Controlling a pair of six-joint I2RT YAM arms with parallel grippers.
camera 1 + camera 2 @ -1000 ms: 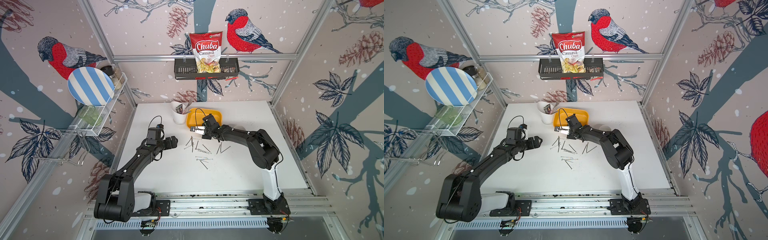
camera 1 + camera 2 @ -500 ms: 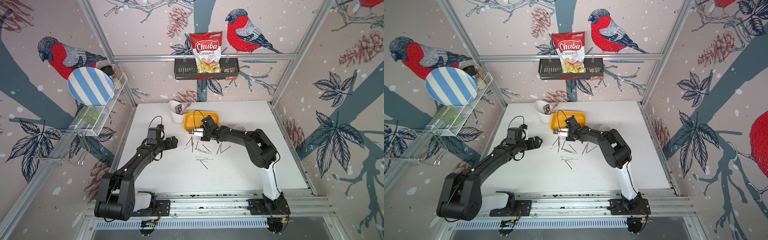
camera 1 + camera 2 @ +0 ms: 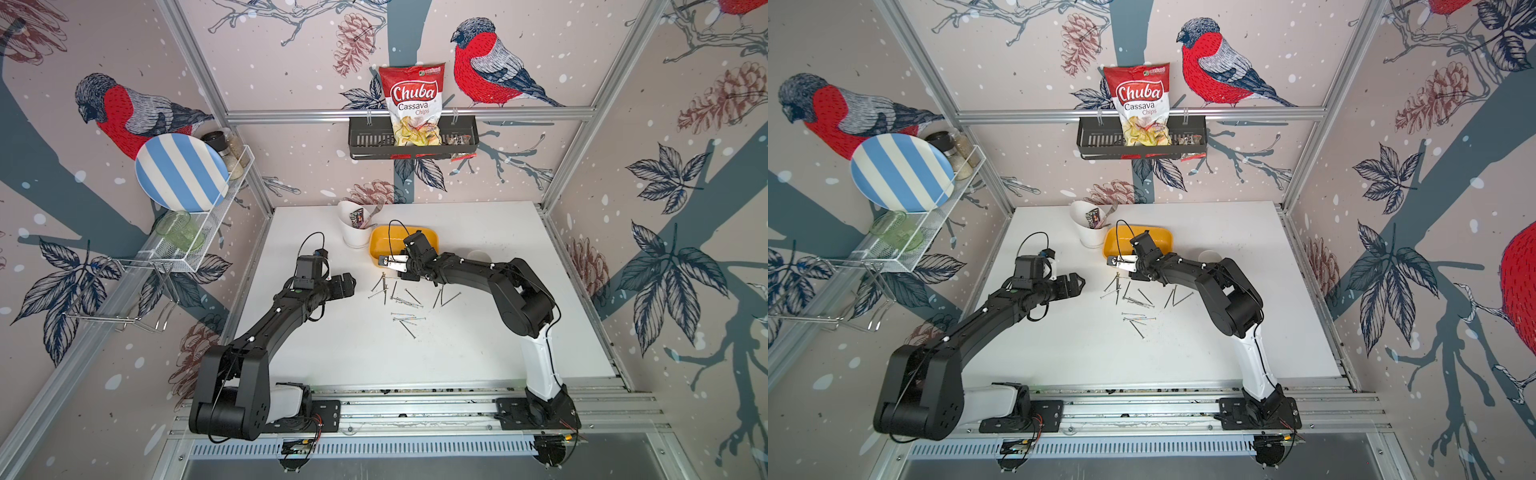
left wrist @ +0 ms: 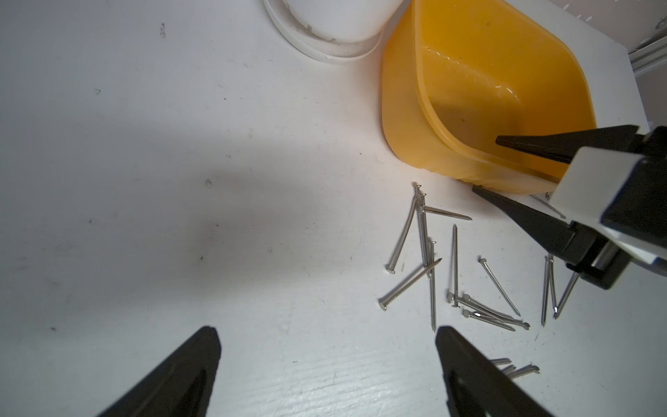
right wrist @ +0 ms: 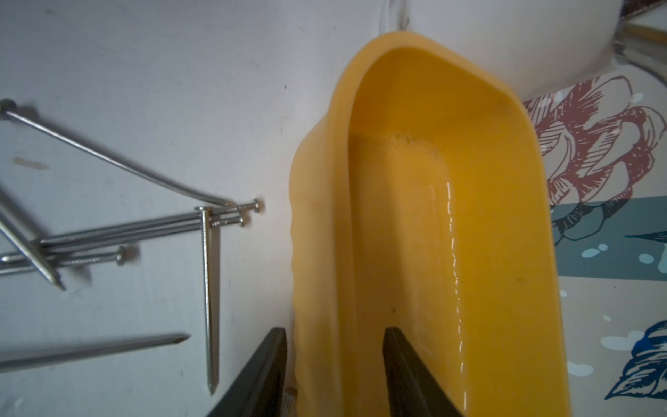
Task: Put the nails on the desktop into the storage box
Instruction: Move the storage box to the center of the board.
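No nail could be seen in the yellow storage box [image 4: 404, 119], whose visible floor was bare. The nails [image 4: 455, 260], about twenty of them, lay scattered on the white worktop [image 3: 457, 353] between the two arms' fingers, the closest just beside the box's near wall. The right arm's fingers [image 5: 265, 372] stood released and empty, straddling that wall, one over the box's interior and one outside it. The left arm's fingers [image 4: 180, 375] were spread wide with nothing in them, hovering over bare worktop, the nearest nails just beyond one fingertip. On that showing the job looked to be at or near its start, with practically the whole pile left to move. The one legible label, "Chuba Cassava Chips", was on a red-and-white bag [image 3: 413, 106] in a black wall basket [image 3: 365, 139] well beyond both sets of fingers. A dark packet in the white cup [image 3: 353, 237] beside the box bore print too small to read.
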